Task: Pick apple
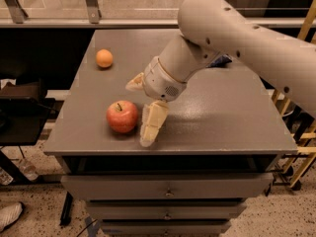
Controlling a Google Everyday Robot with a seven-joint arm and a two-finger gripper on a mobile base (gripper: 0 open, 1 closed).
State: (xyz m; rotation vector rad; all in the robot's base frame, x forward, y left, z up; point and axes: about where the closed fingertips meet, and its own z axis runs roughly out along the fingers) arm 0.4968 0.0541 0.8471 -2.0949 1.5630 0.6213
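tool point(139, 113) just right of apple point(122, 116), fingers spread, free worktop point(222, 117) to its right, orange fruit point(104, 58) well apart at back left

An orange point(104, 58) sits far left on the grey desk point(227, 122), well apart from the gripper point(139, 113) near the front edge. Drawers point(168, 189) sit below.
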